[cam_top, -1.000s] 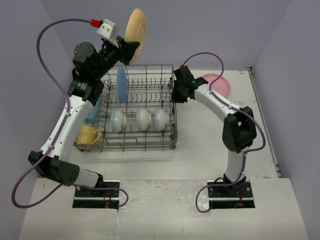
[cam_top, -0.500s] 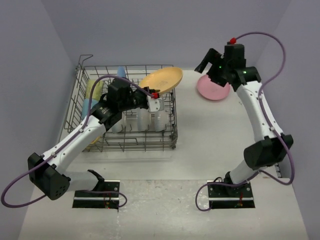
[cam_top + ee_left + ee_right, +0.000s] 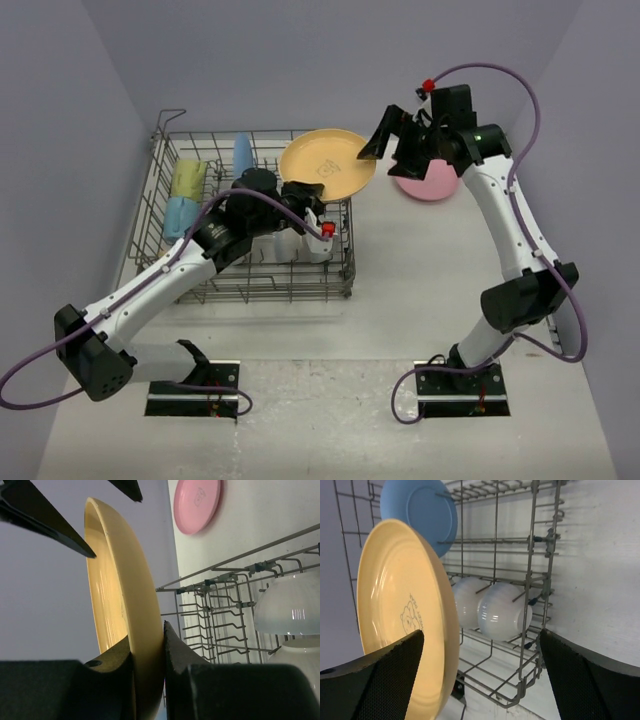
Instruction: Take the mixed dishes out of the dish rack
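Observation:
My left gripper [image 3: 300, 195] is shut on the near rim of the orange-yellow plate [image 3: 327, 167], holding it over the right end of the dish rack [image 3: 250, 295]. In the left wrist view the plate [image 3: 120, 605] stands edge-on, pinched between my jaws [image 3: 147, 645]. My right gripper [image 3: 388, 152] is open at the plate's right edge; its wrist view shows the plate [image 3: 405, 615] rim inside the gap [image 3: 482, 675], near the left finger. In the rack are a blue plate [image 3: 243, 155], white bowls [image 3: 505, 610], a yellow-green mug [image 3: 187, 180] and a light blue mug [image 3: 178, 213].
A pink plate [image 3: 430, 180] lies flat on the table right of the rack, under the right arm. The left forearm crosses over the rack and hides part of the bowls. Grey walls close in the left, back and right sides.
The left arm has swung the orange-yellow plate from high at the back left down over the rack's right end. The right gripper has opened and risen to the plate's edge.

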Motion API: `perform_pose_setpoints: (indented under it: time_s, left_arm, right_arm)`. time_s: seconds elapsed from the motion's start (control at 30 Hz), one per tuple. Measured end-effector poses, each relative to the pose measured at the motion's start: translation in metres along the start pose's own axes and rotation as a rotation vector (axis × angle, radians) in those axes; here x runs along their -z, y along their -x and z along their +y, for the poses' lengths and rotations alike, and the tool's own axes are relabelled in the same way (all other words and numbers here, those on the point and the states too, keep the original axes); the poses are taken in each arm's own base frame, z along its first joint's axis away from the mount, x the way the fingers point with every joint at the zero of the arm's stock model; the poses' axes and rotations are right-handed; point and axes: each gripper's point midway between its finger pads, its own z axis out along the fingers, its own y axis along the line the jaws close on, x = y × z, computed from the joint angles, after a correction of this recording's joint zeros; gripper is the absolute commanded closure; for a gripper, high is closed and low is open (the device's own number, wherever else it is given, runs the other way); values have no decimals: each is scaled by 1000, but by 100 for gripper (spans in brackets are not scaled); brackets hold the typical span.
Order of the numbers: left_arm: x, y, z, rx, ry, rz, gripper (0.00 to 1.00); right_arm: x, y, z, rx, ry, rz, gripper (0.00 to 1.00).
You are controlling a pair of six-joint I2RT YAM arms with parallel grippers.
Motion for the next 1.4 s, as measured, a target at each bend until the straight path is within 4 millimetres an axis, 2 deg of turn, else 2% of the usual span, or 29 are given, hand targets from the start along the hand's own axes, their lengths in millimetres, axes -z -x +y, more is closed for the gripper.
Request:
perform_pose_setpoints:
  time_s: [0.03,0.07,0.13,0.17,0.23,0.27,0.3,0.33,0.37,0.4,0.53,0.6,0.7,0.73,0.8,0.87,0.9,0.93,0.97,1.1,1.2,1.3,1.4]
  left_arm:
    - [-3,-1,-2,-10,-7,8,100]
    - [-4,-3,-3,-20,-10,18,100]
    - [-10,-5,-8,-31,-25,33,100]
    - [-11,-7,-9,-34,-29,42,100]
    - [-13,-10,-11,-47,-34,62,100]
    - [-14,-12,-13,-45,-43,72,100]
    - [-14,-14,-15,-49,-46,80,98]
    - [-15,-13,-14,-55,-39,80,58]
    - [-16,-12,-13,-60,-32,78,35]
    - [-17,-10,-12,-56,-28,73,1]
    - [-18,-11,0,40,41,86,0]
    - [-16,-14,11,126,105,97,0]
    - [-16,-24,24,305,199,105,0]
    - [-14,-31,31,368,242,108,0]
    - [1,-60,51,561,356,111,0]
    - [25,-101,70,735,493,146,0]
    - [33,-112,76,812,549,151,0]
    - [53,-140,83,888,637,191,0]
    - [63,-154,86,953,687,203,0]
    - [85,-187,86,1192,787,181,0]
    - [93,-216,83,1347,803,144,0]
    - [94,-243,66,1465,790,151,0]
    - [82,-252,50,1544,730,144,0]
  right_arm:
    - [-7,-7,-1,-1,0,36,5]
    - [-14,-14,0,2,6,70,19]
    - [-22,-27,3,9,19,124,38]
    - [-25,-32,5,16,27,147,66]
    - [-27,-41,10,24,50,178,86]
    - [-28,-41,13,18,57,178,100]
    - [-28,-40,15,-6,59,174,100]
    - [-28,-36,14,-25,60,166,100]
    - [-28,-34,13,-39,57,162,100]
    - [-28,-34,12,-31,57,159,100]
    - [-33,-32,5,-23,46,150,100]
    - [-39,-25,-7,-52,43,133,100]
    - [-43,1,-37,-106,14,59,100]
    - [-42,16,-56,-131,-12,19,100]
    - [-42,42,-93,-182,-62,-46,100]
    - [-46,65,-132,-227,-121,-102,100]
    - [-49,73,-151,-247,-155,-125,100]
    - [-54,80,-173,-269,-194,-144,100]
    - [-59,85,-194,-288,-237,-158,100]
    - [-82,85,-255,-332,-402,-178,100]
    - [-95,79,-280,-392,-452,-167,100]
    - [-102,79,-302,-468,-467,-175,100]
    - [-103,87,-328,-528,-478,-208,100]
